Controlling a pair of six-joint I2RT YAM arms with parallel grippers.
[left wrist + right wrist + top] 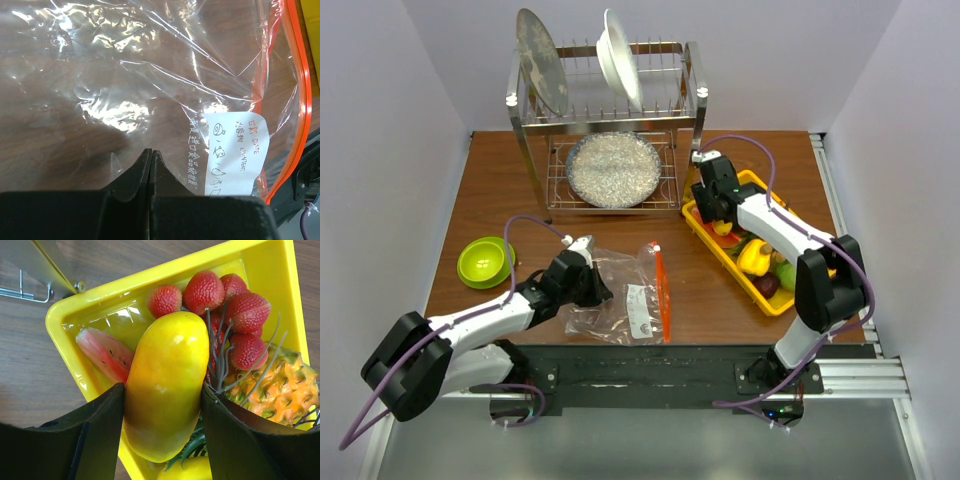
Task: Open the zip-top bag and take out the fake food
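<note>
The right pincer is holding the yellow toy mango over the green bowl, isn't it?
No. The right pincer holds the glossy yellow plastic mango over the yellow plastic tray, not the round lime-green bowl, which sits far off to the left. The right wrist view shows it.

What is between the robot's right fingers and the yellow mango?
Nothing visible. The right fingers sit on both sides of the mango, right against its skin. The lychees, watermelon slice and pineapple lie beyond it in the yellow tray, not in between.
</note>
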